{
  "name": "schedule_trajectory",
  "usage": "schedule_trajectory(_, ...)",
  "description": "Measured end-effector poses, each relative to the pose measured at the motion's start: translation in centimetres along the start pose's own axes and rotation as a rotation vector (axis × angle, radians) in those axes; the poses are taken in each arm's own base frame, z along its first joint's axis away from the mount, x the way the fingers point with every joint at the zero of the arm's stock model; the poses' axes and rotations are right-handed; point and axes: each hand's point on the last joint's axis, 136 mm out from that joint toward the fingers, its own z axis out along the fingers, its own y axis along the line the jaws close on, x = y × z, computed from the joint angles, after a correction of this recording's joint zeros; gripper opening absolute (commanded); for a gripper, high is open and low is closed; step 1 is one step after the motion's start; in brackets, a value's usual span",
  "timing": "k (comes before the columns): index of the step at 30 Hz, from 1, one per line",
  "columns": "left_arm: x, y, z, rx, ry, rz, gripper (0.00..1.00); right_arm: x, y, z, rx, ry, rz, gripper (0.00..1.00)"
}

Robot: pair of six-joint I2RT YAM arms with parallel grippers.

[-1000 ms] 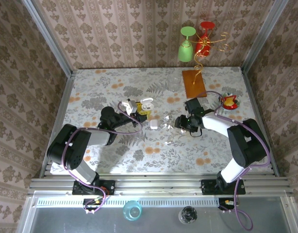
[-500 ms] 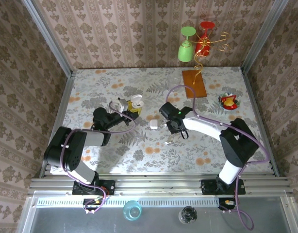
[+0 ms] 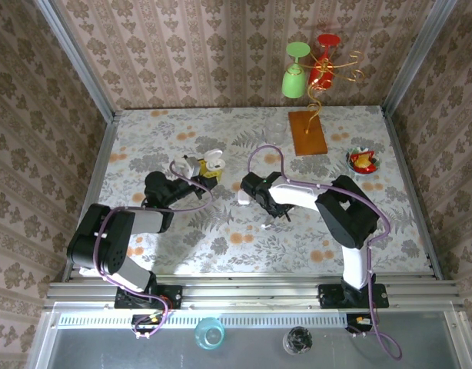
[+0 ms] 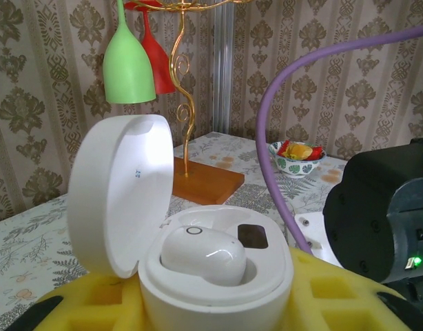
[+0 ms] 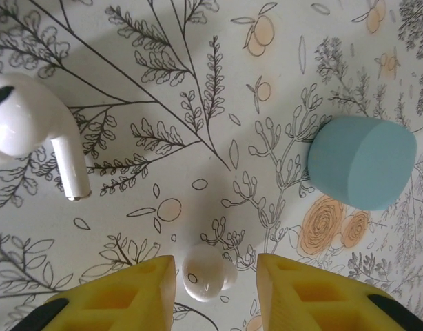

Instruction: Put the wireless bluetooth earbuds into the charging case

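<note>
My left gripper [image 4: 218,307] is shut on the white charging case [image 4: 222,279]. Its lid [image 4: 118,193] stands open, and one white earbud [image 4: 204,255] sits in a socket, next to a dark empty one. From above, that gripper [image 3: 196,167] holds the case [image 3: 214,160] left of centre. My right gripper [image 5: 215,262] is open, low over the table. A small white earbud [image 5: 209,272] lies between its yellow fingers [image 5: 129,296], close to the left one and touching neither. A stemmed white earbud [image 5: 32,124] lies further off at the upper left. From above, the right gripper [image 3: 257,192] is near mid-table.
A teal rounded piece [image 5: 363,162] rests on the floral cloth to the left of the right gripper. At the back stand an orange base [image 3: 307,132] with a gold wire stand and two hanging cups, and a small bowl [image 3: 363,161]. My right arm's purple cable [image 4: 280,124] arcs nearby.
My right gripper has turned over the small earbud, and its jaws have narrowed. The left gripper with the case has drifted slightly left.
</note>
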Motion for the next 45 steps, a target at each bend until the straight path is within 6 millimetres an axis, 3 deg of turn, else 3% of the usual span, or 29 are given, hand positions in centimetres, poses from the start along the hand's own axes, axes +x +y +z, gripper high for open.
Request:
schedule_trajectory(22, 0.0, 0.0, 0.0, 0.000, 0.000, -0.019, 0.26, 0.7, -0.6, 1.3, 0.014, 0.054, -0.001, 0.27)
schedule_trajectory(31, 0.0, 0.0, 0.0, 0.002, 0.000, -0.022, 0.26, 0.6, -0.7, 0.9, -0.016, 0.046, 0.019, 0.24)
schedule_trajectory(36, 0.0, -0.4, 0.1, 0.014, 0.001, -0.018, 0.26, 0.0, -1.6, -1.7, -0.137, -0.026, 0.116, 0.23)
schedule_trajectory(45, 1.2, -1.8, 0.8, 0.071, 0.024, -0.011, 0.26, -3.1, -2.2, -10.1, -0.584, -0.277, 0.298, 0.23)
